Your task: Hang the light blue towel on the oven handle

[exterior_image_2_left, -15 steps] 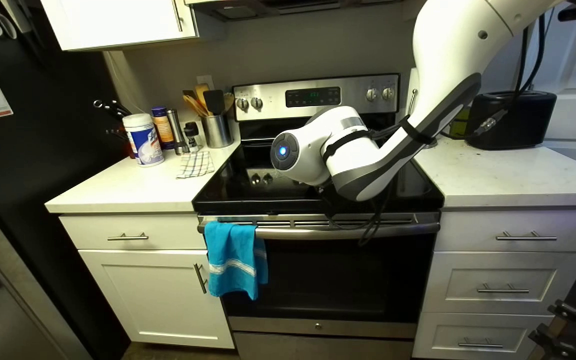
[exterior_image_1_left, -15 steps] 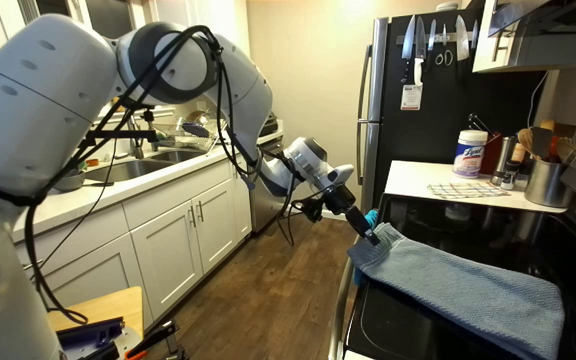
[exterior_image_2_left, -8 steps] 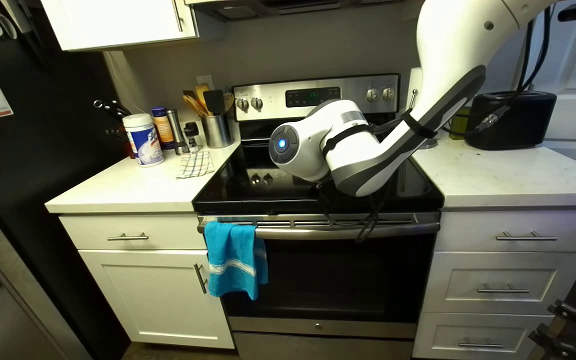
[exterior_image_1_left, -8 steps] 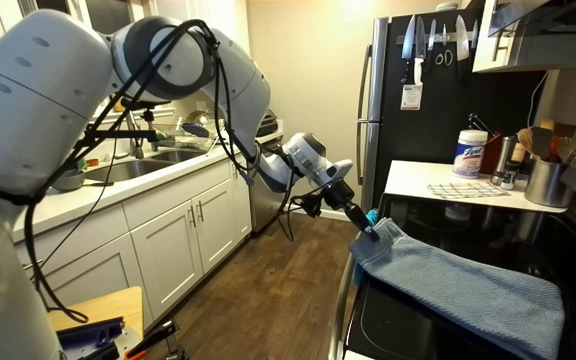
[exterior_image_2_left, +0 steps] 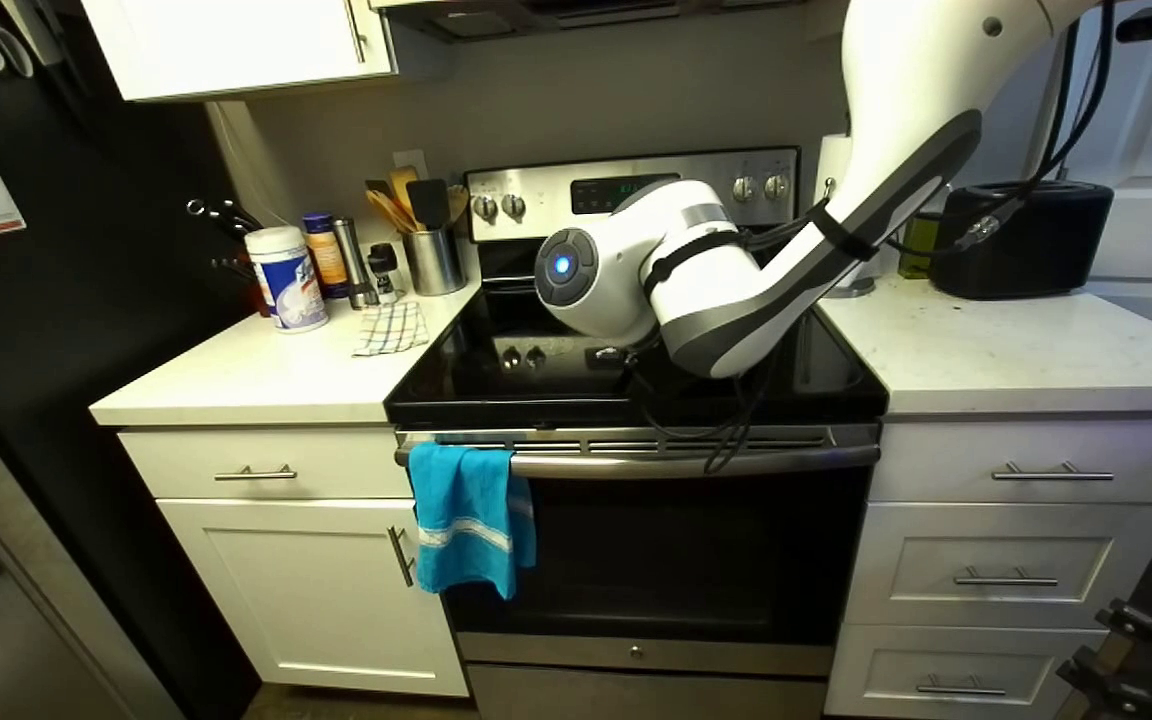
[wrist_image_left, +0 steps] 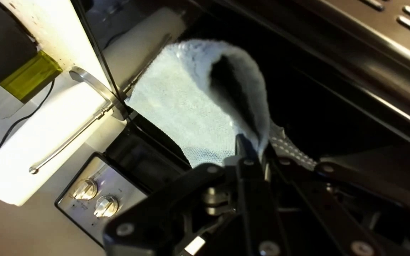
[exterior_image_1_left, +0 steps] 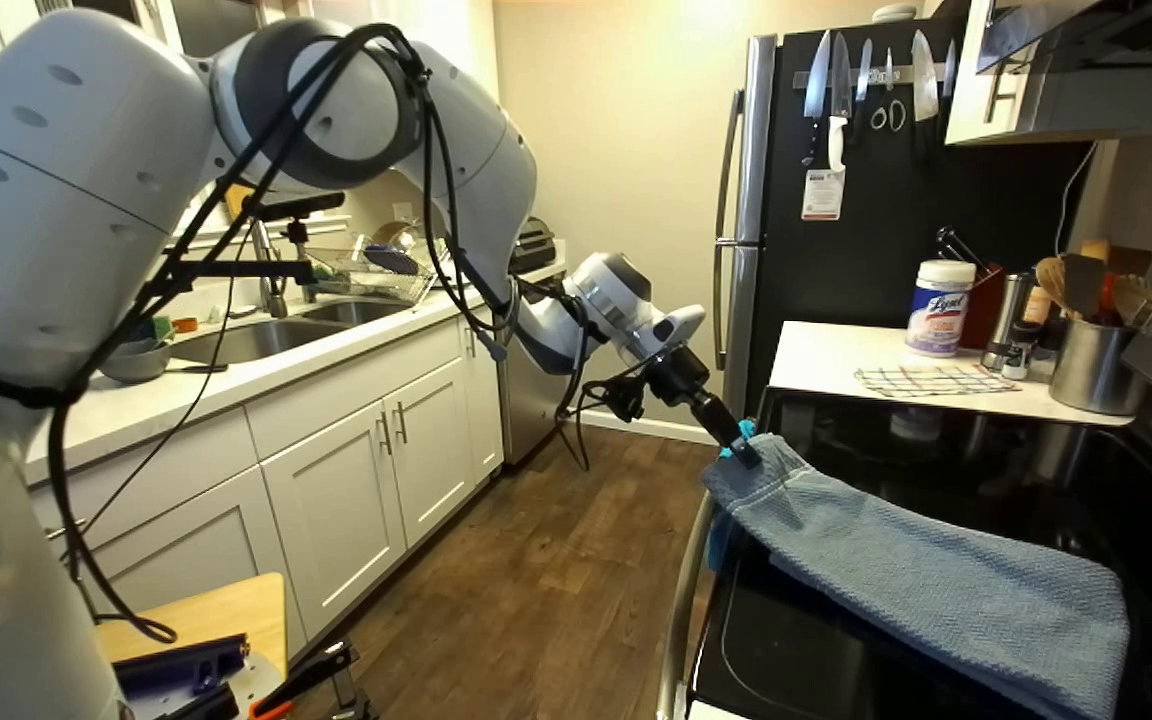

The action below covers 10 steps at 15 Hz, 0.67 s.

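Claw (wrist_image_left: pixel 256 147) pinching lt blue towel (exterior_image_1_left: pixel 946 570); far end on blk stovetop (exterior_image_1_left: pixel 801 650)

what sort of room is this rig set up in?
A kitchen, probably a home one: there's an oven, a sink set into a counter, and a fridge with knives mounted on its side.

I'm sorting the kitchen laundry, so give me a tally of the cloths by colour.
Light blue towel, gripped by the claw: 1
Turquoise towel, hanging on the oven handle: 1
White checked cloth, lying on the counter: 1
Total: 3
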### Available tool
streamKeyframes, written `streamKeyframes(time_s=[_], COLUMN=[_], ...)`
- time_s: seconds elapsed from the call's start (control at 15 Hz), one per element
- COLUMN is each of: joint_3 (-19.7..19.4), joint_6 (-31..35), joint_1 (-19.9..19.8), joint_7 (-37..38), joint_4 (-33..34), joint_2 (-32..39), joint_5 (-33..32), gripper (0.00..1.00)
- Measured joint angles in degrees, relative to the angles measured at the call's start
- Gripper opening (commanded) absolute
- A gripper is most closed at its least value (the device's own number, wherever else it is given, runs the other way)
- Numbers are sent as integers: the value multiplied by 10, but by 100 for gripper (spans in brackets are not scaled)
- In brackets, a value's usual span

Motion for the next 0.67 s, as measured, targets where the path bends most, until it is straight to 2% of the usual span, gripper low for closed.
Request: streamKeyframes(time_s=[0.2, 0.67], joint_3=[-3, -1], joint_6=[0, -3], joint_1=[-6, -38], joint_7=[7, 14], joint_4=[-18, -105], joint_2=[-41, -218], joint_5=[-18, -76], gripper=[1, 1])
